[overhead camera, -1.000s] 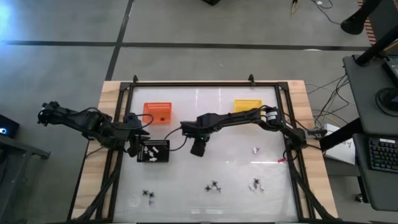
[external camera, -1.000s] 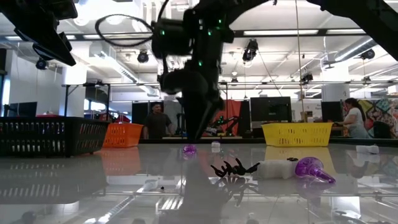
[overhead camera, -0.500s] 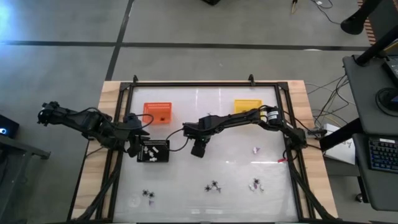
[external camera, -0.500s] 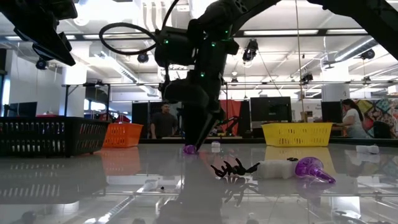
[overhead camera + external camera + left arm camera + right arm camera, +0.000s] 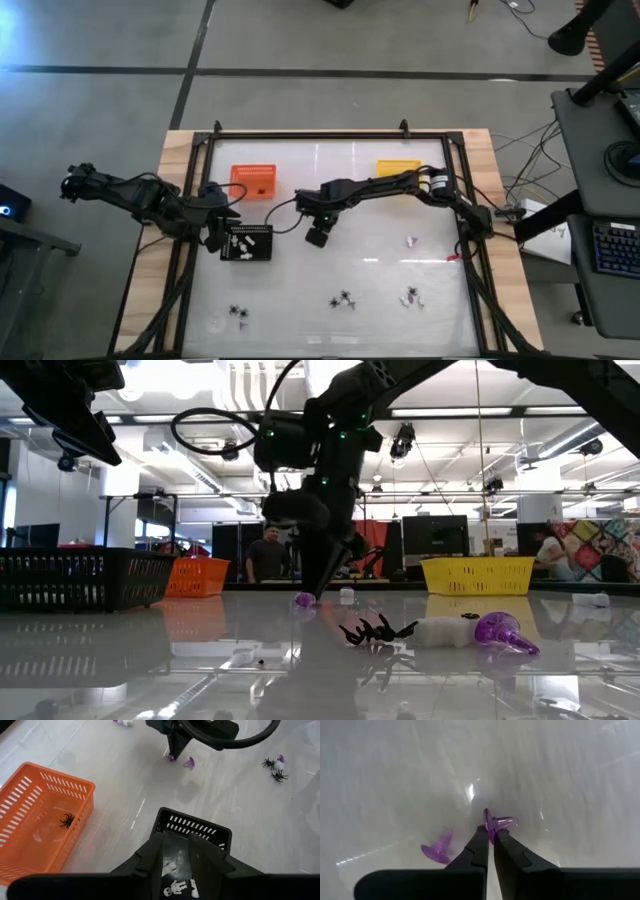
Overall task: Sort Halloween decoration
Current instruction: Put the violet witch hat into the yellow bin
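Closing over the last second, the right end effector (image 5: 489,836) now pinches a purple trinket (image 5: 496,824) between its fingertips, low on the white counter (image 5: 370,240) near the middle; a second before, its fingers stood apart above that piece. A second purple trinket (image 5: 437,851) lies just beside it, untouched. The left end effector (image 5: 175,851) hangs part open over the black tray (image 5: 192,827), holding nothing, unchanged. A black spider (image 5: 66,820) sits in the orange tray (image 5: 30,790).
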